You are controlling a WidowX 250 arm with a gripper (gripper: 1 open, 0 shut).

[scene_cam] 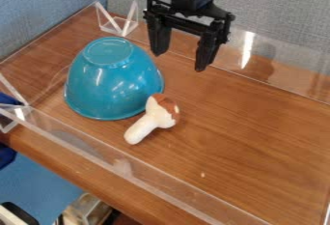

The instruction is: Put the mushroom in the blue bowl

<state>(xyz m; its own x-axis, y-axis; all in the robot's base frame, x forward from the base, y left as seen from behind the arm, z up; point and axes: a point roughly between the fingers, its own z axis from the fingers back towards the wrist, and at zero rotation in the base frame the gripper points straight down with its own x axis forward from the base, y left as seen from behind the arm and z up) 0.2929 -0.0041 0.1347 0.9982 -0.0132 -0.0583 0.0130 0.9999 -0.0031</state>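
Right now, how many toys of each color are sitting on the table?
Blue: 1, the blue bowl
Cream-white with a brown cap: 1, the mushroom
Total: 2

My gripper (pixel 182 53) hangs above the wooden table (pixel 245 123), pointing down, its two black fingers (pixel 158 38) spread apart with nothing between them. Below and to the left sits the blue bowl (pixel 114 77), upside down so its opening faces down onto the table. The mushroom (pixel 153 120) lies on its side just beside the bowl's front right edge, cream stem pointing toward the camera. Clear plastic walls (pixel 287 48) border the tabletop.
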